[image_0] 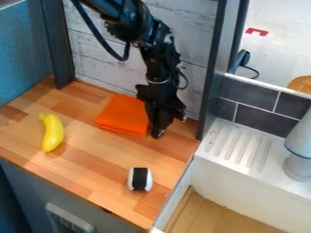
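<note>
Gripper: low over the worktop (91, 166), at the right-hand edge of the orange cloth (121, 116); whether the gripper (158, 131) is spread or pressed together, I cannot tell.
Orange cloth: folded flat, just beside the gripper on its left in the view; contact between them is unclear.
Yellow banana (53, 133): well apart, farther left of the gripper, beyond the cloth.
White roll with black band (140, 179): nearer the camera than the gripper.
State so far: cloth, banana and roll all lie separately, none lifted.
</note>
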`<state>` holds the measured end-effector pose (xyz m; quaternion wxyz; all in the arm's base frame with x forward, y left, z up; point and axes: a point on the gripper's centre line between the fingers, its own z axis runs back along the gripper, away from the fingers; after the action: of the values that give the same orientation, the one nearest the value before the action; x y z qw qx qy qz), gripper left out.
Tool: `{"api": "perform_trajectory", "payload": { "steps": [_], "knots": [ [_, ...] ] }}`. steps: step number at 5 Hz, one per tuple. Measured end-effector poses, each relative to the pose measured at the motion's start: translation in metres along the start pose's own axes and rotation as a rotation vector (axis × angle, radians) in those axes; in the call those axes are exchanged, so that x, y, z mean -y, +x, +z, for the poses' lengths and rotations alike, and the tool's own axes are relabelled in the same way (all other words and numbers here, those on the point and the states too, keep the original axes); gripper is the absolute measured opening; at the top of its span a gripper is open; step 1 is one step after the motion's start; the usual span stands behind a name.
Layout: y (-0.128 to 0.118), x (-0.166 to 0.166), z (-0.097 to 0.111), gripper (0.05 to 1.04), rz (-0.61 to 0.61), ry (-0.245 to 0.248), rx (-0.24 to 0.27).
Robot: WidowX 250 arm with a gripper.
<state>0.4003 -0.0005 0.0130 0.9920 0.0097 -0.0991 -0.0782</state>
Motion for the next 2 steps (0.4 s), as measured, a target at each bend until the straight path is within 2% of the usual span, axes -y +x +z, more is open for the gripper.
{"api": "perform_trajectory", "payload": {
  "steps": [2],
  "knots": [
    [-0.005, -0.026, 0.033, 0.345, 0.098, -0.005, 0.072]
  ]
}}
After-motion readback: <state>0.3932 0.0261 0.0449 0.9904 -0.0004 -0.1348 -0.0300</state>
